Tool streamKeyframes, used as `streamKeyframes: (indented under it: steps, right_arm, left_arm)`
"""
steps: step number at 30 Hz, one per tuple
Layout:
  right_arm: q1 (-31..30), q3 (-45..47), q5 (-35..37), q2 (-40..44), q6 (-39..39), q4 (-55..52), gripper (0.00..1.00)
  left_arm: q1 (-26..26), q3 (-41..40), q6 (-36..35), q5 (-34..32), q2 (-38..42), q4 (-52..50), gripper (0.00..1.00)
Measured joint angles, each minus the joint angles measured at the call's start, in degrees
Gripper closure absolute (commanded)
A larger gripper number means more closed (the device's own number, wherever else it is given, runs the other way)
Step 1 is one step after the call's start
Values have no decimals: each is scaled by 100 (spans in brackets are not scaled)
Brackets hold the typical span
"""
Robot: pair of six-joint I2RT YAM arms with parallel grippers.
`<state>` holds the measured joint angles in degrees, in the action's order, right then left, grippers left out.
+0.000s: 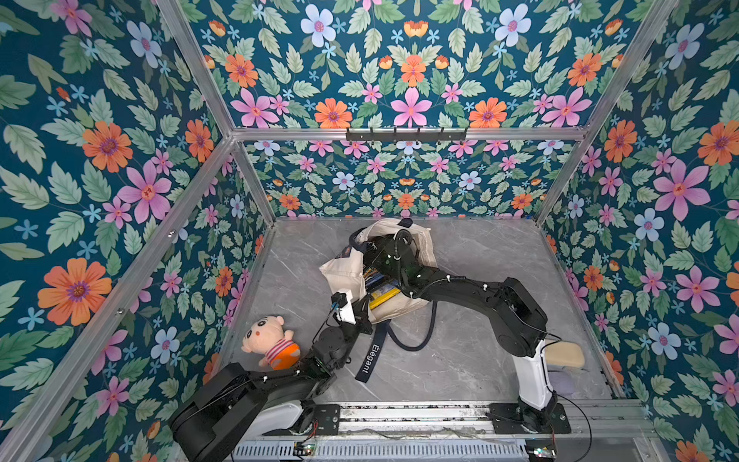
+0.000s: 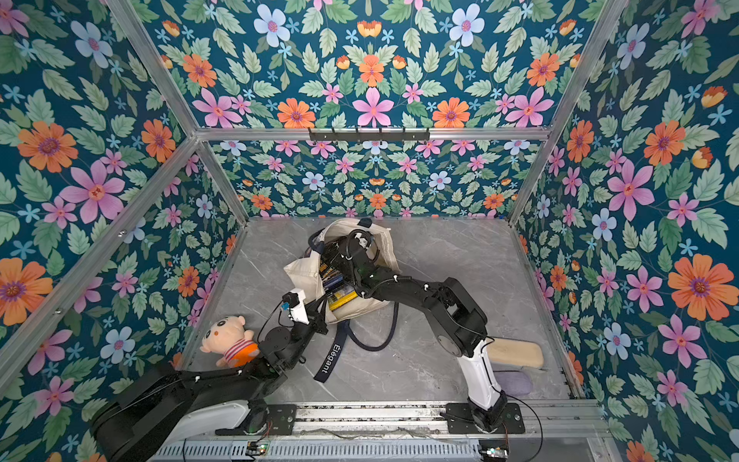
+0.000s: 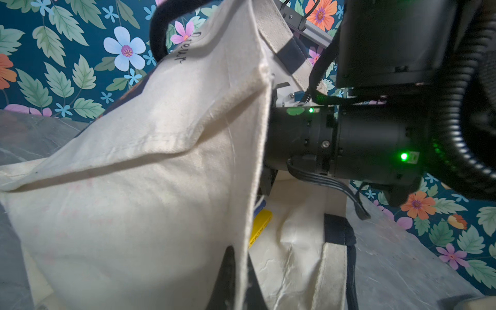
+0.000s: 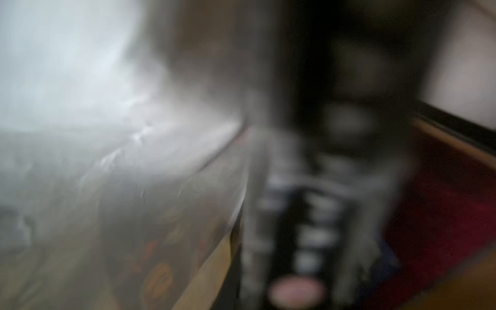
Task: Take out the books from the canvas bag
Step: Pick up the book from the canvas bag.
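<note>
- Floral wallpaper in teal, pink and orange lines the walls of the booth; below it lies a grey marbled tabletop (image 1: pixel 480 360)
- a cream boxy canvas bag (image 1: pixel 344 272) with navy strap handles sits near the middle of the tabletop, towards the back wall, with its mouth gaping upward in both top views
- several thin paperback books (image 1: pixel 380 286) stand packed inside the bag, mostly with dark covers; one bright yellow book (image 2: pixel 342 298) sits at the near end of the row and also peeks out past the bag's edge in the left wrist view (image 3: pixel 259 225)
- the left fingers (image 1: pixel 363 316) are pressed together on the near rim of the bag; in the left wrist view the cloth edge runs down between them (image 3: pixel 228 273)
- the right arm (image 1: pixel 460 284) reaches into the bag's mouth from above; the right fingers are hidden below the wrist in both top views, and the right wrist view is only blur, so I cannot tell how they stand
- a navy strap lettered "Elegant" (image 1: pixel 370 356) trails from the bag over the tabletop towards the front
- a pink plush doll in an orange striped shirt (image 1: pixel 270 340) lies at the front left, beside the left arm and well apart from the bag
</note>
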<state>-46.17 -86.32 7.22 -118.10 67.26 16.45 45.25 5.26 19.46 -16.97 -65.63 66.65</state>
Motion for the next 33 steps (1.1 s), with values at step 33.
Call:
streamKeyframes:
  steps: [33]
  right_arm:
    - [-236, 1823, -800, 3803, -2962, -1705, 100]
  left_arm:
    - [17, 153, 422, -481, 343, -533, 100]
